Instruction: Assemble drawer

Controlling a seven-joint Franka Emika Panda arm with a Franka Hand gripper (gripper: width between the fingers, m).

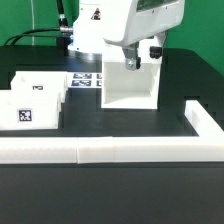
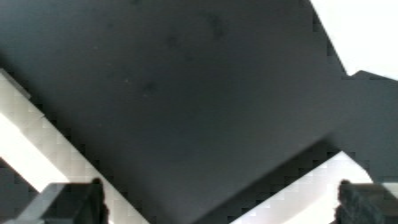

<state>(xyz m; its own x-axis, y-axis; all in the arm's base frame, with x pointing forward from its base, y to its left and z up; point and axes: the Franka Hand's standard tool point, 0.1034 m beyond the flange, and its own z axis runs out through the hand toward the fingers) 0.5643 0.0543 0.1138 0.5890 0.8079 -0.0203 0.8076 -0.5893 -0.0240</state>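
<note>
Claw (image 2: 217, 205) hung spread in front of housing (image 1: 131, 90), upper centre; off-line descent could have clipped wall, shoved housing across desk (image 1: 150, 190).

The counter (image 1: 120, 195) is matt black all over. Right behind the jaws the housing (image 1: 135, 90) is plain white. To the exterior view's left of the jaws, the front tray (image 1: 45, 112) and the rear tray (image 1: 55, 84) are white too, each with a black-and-white square tag. Between them and the jaws lies the white marker board (image 1: 88, 80), patterned with black-and-white tags. Nearer the camera than the jaws, the border bar (image 1: 110, 150) is white. The arm (image 1: 110, 20) above the jaws is white, and the backdrop (image 1: 200, 30) behind is green. In the wrist view the fingertips (image 2: 71, 203) are dark grey against black and white.
</note>
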